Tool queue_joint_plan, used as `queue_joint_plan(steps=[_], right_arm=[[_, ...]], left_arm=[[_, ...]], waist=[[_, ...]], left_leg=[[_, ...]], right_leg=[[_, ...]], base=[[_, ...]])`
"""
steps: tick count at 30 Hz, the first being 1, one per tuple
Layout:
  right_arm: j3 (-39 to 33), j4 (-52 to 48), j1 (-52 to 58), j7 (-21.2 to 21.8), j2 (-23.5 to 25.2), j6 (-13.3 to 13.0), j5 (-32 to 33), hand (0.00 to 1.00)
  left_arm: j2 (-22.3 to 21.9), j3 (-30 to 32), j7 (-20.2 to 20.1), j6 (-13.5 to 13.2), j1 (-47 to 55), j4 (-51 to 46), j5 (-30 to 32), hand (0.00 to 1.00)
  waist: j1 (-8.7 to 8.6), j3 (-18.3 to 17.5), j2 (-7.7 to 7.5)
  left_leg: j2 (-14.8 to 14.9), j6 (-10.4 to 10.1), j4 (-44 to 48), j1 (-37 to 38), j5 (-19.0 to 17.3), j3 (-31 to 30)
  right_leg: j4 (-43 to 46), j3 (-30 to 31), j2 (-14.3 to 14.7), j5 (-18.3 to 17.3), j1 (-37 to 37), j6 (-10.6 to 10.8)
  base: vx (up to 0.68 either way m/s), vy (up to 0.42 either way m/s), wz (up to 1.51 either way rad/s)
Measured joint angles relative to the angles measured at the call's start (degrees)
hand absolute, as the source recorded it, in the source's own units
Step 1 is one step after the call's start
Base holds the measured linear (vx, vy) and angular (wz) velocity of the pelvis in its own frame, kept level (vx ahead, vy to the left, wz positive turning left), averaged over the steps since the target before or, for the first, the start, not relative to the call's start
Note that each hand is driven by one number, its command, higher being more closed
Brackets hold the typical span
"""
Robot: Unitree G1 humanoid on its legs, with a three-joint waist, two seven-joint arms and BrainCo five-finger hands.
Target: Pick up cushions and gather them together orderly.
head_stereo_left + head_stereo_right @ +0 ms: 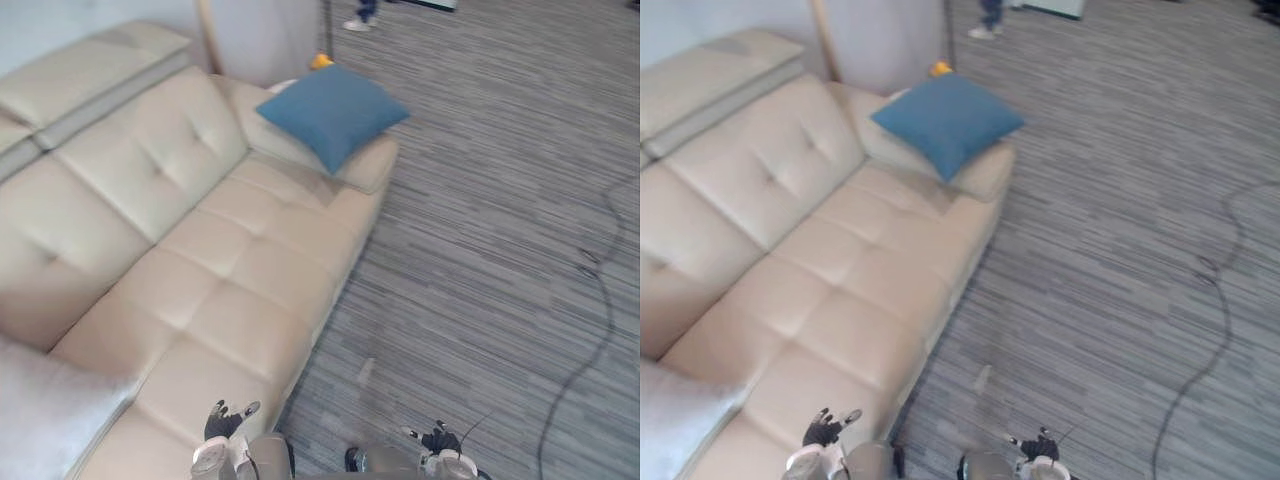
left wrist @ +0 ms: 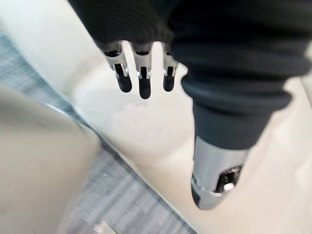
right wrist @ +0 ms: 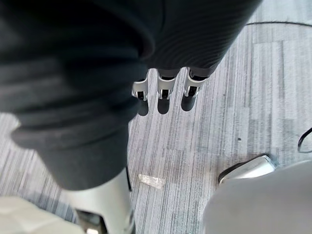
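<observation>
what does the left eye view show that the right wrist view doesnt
The left eye view gives the beige sofa, a blue cushion resting on its far armrest, a pale cushion at its near end, and the left hand over the seat edge. The right wrist view gives a close look at the right hand, fingers straight and holding nothing. Both share the grey striped carpet, the right hand, and probably the small pale scrap lying on the carpet.
</observation>
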Motion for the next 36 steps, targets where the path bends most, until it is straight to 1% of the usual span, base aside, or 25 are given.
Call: queue_joint_plan(steps=[2,5,7,8,9,10,11,12,13,15,17,19,20,21,22,23,24,26,27,28,29,31,33,34,36], right_arm=[[0.02,0.06,-1.21,0.11,0.26,-0.05,-0.14,0.00],[-0.08,1.34,-3.18,0.33,-0.05,0.00,-0.66,0.00],[-0.07,2.09,-3.44,0.17,0.12,-0.08,-2.15,0.00],[-0.66,2.53,-3.49,0.25,-0.38,-0.15,-2.20,0.00],[-1.17,2.95,-3.22,0.10,-1.93,-0.17,-2.27,0.00],[-1.20,2.98,-3.08,0.08,-2.03,-0.17,-2.27,0.00],[-1.73,2.78,-2.04,-0.05,-3.24,-0.02,-2.24,0.00],[-1.75,2.81,-1.97,-0.14,-3.48,0.13,-2.21,0.00],[-2.51,2.82,-1.92,-0.19,-3.60,0.25,-2.21,0.00],[-3.47,4.97,-2.49,-0.23,-3.57,0.49,-2.18,0.00],[-3.39,4.78,-2.63,-0.31,-3.29,0.69,-2.20,0.00],[-3.27,4.70,-3.06,-0.41,-3.15,0.69,-2.20,0.00],[-3.19,4.83,-3.33,-0.68,-3.09,0.63,-2.20,0.00],[-3.14,4.91,-3.42,-0.76,-3.17,0.65,-2.20,0.00],[-2.97,5.06,-3.41,-0.97,-2.44,0.70,-2.20,0.00],[-2.80,4.59,-2.78,-1.02,-0.74,0.60,-2.23,0.00],[-2.64,4.60,-2.55,-0.96,-0.41,0.63,-2.25,0.00],[-2.54,3.64,-1.79,-0.69,0.47,0.73,-2.26,0.00],[-2.55,3.16,-1.47,-0.68,0.43,0.55,-2.27,0.00],[-2.60,2.13,-1.40,-0.52,0.27,0.38,-2.30,0.00],[-2.52,2.00,-1.52,-0.08,-0.02,0.32,-2.30,0.00],[-2.17,1.09,-1.50,0.08,0.02,0.06,-2.31,0.00],[-2.34,0.02,-1.60,0.31,-0.10,0.02,-2.30,0.00],[-2.37,0.06,-1.65,0.31,-0.17,-0.03,-2.29,0.00],[-2.70,0.26,-1.51,0.07,-0.08,0.10,-2.29,0.00]], left_arm=[[0.02,-0.75,0.19,0.38,0.92,1.23,-0.02,0.00],[0.70,-5.53,0.35,0.83,0.17,3.35,-0.31,0.00],[1.83,-6.85,0.39,1.27,0.19,3.97,-0.39,0.00],[2.33,-7.33,0.37,1.31,-0.25,4.91,-0.39,0.00],[1.47,-8.23,0.43,1.36,-0.60,4.76,-0.38,0.00],[1.21,-8.27,0.43,1.35,-0.60,4.68,-0.38,0.00],[0.40,-7.97,0.38,1.21,-0.53,3.88,-0.35,0.00],[0.17,-7.68,0.35,1.22,-0.45,3.57,-0.45,0.00],[-0.13,-7.56,0.35,1.20,-0.13,3.10,-0.45,0.00],[-0.60,-7.73,0.39,1.06,0.36,1.66,-0.51,0.00],[-1.01,-7.62,0.34,1.03,0.47,0.35,-0.51,0.00],[-1.05,-7.46,0.29,1.02,0.58,-0.39,-0.53,0.00],[-1.11,-7.46,0.23,0.60,0.60,-0.57,-0.59,0.00],[-1.18,-7.42,0.20,0.30,0.56,-0.59,-0.77,0.00],[-1.12,-7.46,0.14,-0.09,0.51,-0.63,-0.75,0.00],[0.62,-7.62,-0.14,0.00,0.64,-0.72,-0.63,0.00],[0.87,-7.58,-0.13,0.00,0.60,-0.82,-0.61,0.00],[1.27,-7.76,-0.07,0.35,0.28,-0.38,-0.50,0.00],[1.31,-7.87,-0.06,0.53,0.25,-0.29,-0.50,0.00],[1.33,-8.24,-0.04,1.24,0.22,-0.02,-0.50,0.00],[1.09,-8.35,-0.04,1.36,0.25,0.18,-0.49,0.00],[1.01,-8.86,-0.06,1.34,-0.26,0.17,-0.49,0.00],[0.05,-8.81,-0.04,1.33,-1.07,0.22,-0.40,0.00],[-0.21,-8.80,-0.04,1.30,-1.09,0.16,-0.40,0.00],[-0.64,-8.52,-0.07,1.23,-0.91,0.15,0.29,0.00]], waist=[[-0.02,-0.72,1.48],[0.17,-0.47,3.54],[0.24,-0.62,3.17],[-0.57,-0.84,2.03],[-1.25,-0.68,3.66],[-1.23,-0.67,3.83],[-0.75,-0.40,5.64],[-0.38,0.01,5.65],[0.14,0.08,6.22],[0.64,0.42,5.69],[0.86,0.70,5.42],[1.53,0.80,5.57],[2.40,0.72,5.64],[2.72,0.74,5.65],[3.59,0.08,4.88],[3.57,-1.05,1.65],[3.70,-1.27,0.72],[3.38,-1.12,0.47],[3.27,-0.99,0.58],[2.76,-0.37,1.04],[2.64,0.03,1.61],[2.38,0.05,1.63],[1.60,0.30,1.75],[1.32,0.30,1.75],[0.49,0.13,1.47]], left_leg=[[1.54,0.01,-1.52,3.86,-0.01,5.86],[2.67,0.00,-3.09,7.35,0.00,7.12],[2.25,-0.01,-3.08,8.27,-0.01,6.82],[2.12,-0.50,-0.35,8.62,-0.30,6.41],[4.50,-1.51,7.21,6.66,0.72,5.66],[4.83,-1.63,8.39,6.24,1.06,5.57],[7.50,1.01,21.62,1.53,6.23,3.55],[7.80,1.41,24.86,-0.16,5.40,2.29],[6.55,0.58,27.29,-1.79,2.32,-0.41],[1.24,-0.96,21.12,-5.26,-1.66,-3.77],[-1.17,-1.02,15.18,-8.16,-1.89,-3.85],[-2.97,-0.92,7.64,-11.09,-0.40,-6.21],[-3.63,-1.61,-0.52,-11.50,3.37,-8.98],[-3.61,-1.15,-1.71,-11.50,6.32,-9.54],[-4.45,1.64,-1.19,-10.36,8.73,-9.25],[-5.78,2.54,-0.89,-9.65,5.62,-6.91],[-6.13,2.70,-1.06,-8.97,4.92,-5.88],[-6.80,4.29,-1.37,-5.37,3.09,-4.72],[-6.91,4.57,-1.49,-4.30,2.61,-4.78],[-7.25,4.92,-2.38,0.10,1.34,-5.00],[-7.56,4.89,-4.30,4.20,1.12,-5.97],[-7.60,4.89,-6.60,7.61,1.12,-7.42],[-7.27,4.61,-10.58,12.12,0.94,-11.25],[-7.16,4.19,-10.83,12.77,0.67,-12.16],[-7.09,2.71,-11.02,14.06,-1.57,-15.41]], right_leg=[[5.38,-16.40,-4.93,0.35,-2.78,1.50],[6.47,-32.33,-10.48,-0.53,-4.77,-1.57],[1.69,-30.58,-9.42,1.03,-4.86,-1.81],[-0.54,-28.28,-8.93,3.30,-4.38,-3.47],[-1.25,-28.58,-7.73,2.76,-1.92,-3.89],[-1.37,-28.54,-7.56,2.54,-1.65,-4.05],[-2.61,-27.15,-5.47,1.09,0.96,-5.14],[-3.05,-26.04,-4.94,0.82,2.02,-5.49],[-3.64,-24.33,-4.28,0.28,3.50,-6.34],[-6.67,-19.36,-3.69,0.16,7.16,-6.55],[-8.98,-16.37,-3.31,0.17,9.39,-6.52],[-11.13,-13.16,-2.53,0.04,10.90,-6.22],[-12.31,-10.40,-1.79,-0.57,11.71,-4.77],[-12.58,-9.43,-1.49,-1.02,12.08,-4.23],[-13.24,-6.47,-1.76,-2.01,13.11,-3.18],[-11.43,-4.88,-3.88,-3.43,13.10,-2.09],[-8.36,-4.10,-4.50,-4.09,11.86,-0.98],[9.10,-3.89,-5.82,-2.32,5.15,5.93],[13.75,-3.95,-6.11,-1.77,3.66,7.90],[25.13,-4.56,-6.82,-1.59,-0.16,8.28],[29.26,-6.20,-7.32,-1.96,-2.62,7.35],[28.39,-9.00,-8.01,-2.72,-5.71,5.76],[16.49,-9.11,-7.48,-3.13,-10.39,3.46],[12.74,-7.28,-6.61,-2.18,-10.77,2.99],[2.77,-2.71,-5.39,3.57,-10.27,1.74]], base=[[0.22,0.087,-1.31],[0.18,0.002,-0.99],[0.25,-0.142,-0.57],[0.31,-0.230,-0.11],[0.27,-0.199,-0.02],[0.32,-0.204,-0.26],[0.22,-0.137,-0.42],[0.29,-0.123,-0.75],[0.25,-0.041,-0.94],[0.40,-0.047,-1.27],[0.34,0.039,-1.03],[0.29,0.105,-0.98],[0.25,0.139,-0.86],[0.43,0.241,-1.18],[0.50,0.235,-0.95],[0.53,0.208,-0.93],[0.43,0.136,-0.62],[0.35,0.129,-0.36],[0.55,0.154,-0.08],[0.55,0.092,0.04],[0.46,0.060,0.12],[0.33,-0.010,0.33],[0.52,-0.098,0.80],[0.46,-0.167,1.01],[0.33,-0.203,1.03]])
